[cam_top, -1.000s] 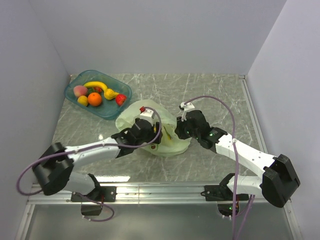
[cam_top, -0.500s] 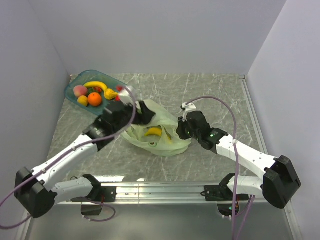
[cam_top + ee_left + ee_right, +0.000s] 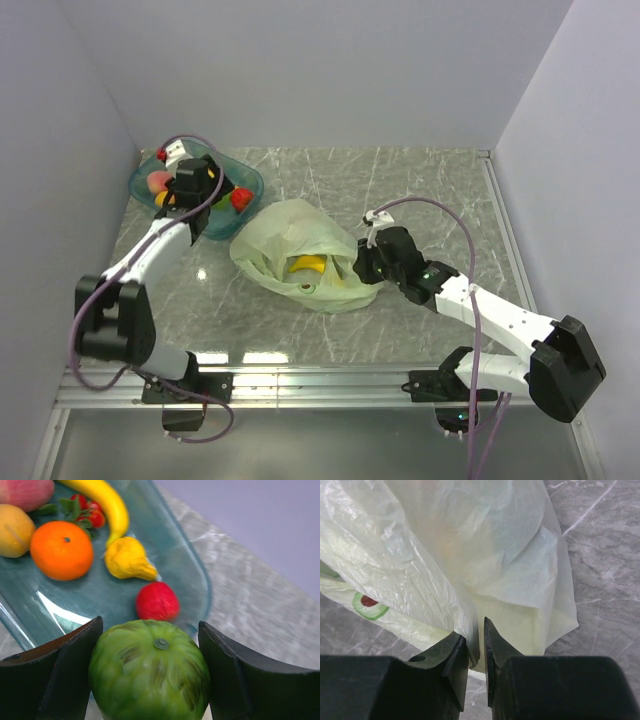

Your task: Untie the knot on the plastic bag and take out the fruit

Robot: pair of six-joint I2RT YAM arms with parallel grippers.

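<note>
The green round fruit point(image 3: 150, 672) is cut off at the bottom of the left wrist view. From above, the plastic bag point(image 3: 285, 230) hides most of a yellow fruit point(image 3: 308, 264), and the left gripper point(image 3: 204, 192) covers part of the tray point(image 3: 256, 183).

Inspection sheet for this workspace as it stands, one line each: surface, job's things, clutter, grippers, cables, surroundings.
Surface: grey marbled tabletop, no spills seen.
Job's things: plastic bag lies mid-table, mouth open, no knot visible, a banana inside. The teal tray at the far left holds an orange, a second banana and other fruit.
Clutter: nothing seen.
Grippers: left gripper holds a green melon above the tray's edge. The right gripper pinches the bag's film.
Cables: one purple cable loops off the left arm, another off the right.
Surroundings: plain pale walls on three sides; metal rail along the near edge.
</note>
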